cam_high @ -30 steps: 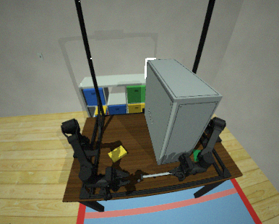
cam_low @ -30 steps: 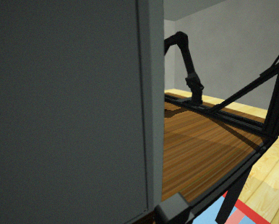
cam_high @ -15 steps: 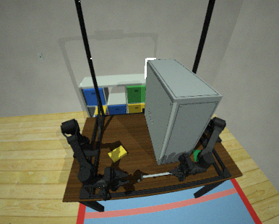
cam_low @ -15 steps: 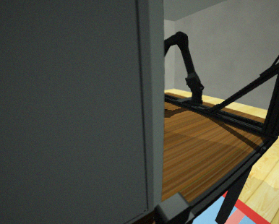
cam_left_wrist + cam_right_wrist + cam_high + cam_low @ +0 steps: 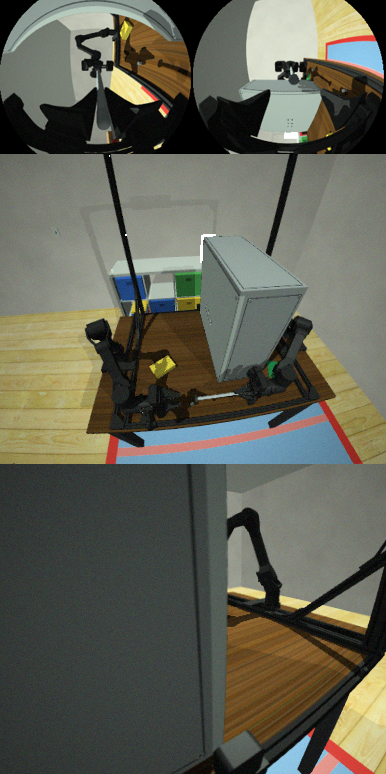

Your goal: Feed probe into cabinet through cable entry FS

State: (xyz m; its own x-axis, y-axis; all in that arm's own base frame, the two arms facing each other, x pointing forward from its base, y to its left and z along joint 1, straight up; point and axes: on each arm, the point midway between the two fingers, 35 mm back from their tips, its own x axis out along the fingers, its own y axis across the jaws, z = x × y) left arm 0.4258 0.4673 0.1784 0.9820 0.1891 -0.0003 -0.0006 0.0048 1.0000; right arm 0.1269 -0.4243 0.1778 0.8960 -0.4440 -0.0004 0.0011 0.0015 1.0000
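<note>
The probe point(image 5: 217, 396) point(image 5: 103, 113) point(image 5: 293, 79) is a thin pale rod with a thicker grey end. It is level in front of the cabinet point(image 5: 220, 319) point(image 5: 100, 614) point(image 5: 286, 103), outside it. My left gripper point(image 5: 239, 394) point(image 5: 100, 89), at the right in the top view, is shut on the probe near its other end. My right gripper point(image 5: 179, 399) point(image 5: 296, 92) is open and empty, facing the probe's thick end with a gap between. Several small holes show low on a cabinet face in the right wrist view. I cannot make out the FS mark or its entry.
A yellow block point(image 5: 162, 366) point(image 5: 126, 30) lies on the wooden table point(image 5: 170, 334) behind the right arm's gripper. A green object point(image 5: 272, 369) stands beside the cabinet, close to the left arm. A black frame rail point(image 5: 210, 417) runs along the table's front edge.
</note>
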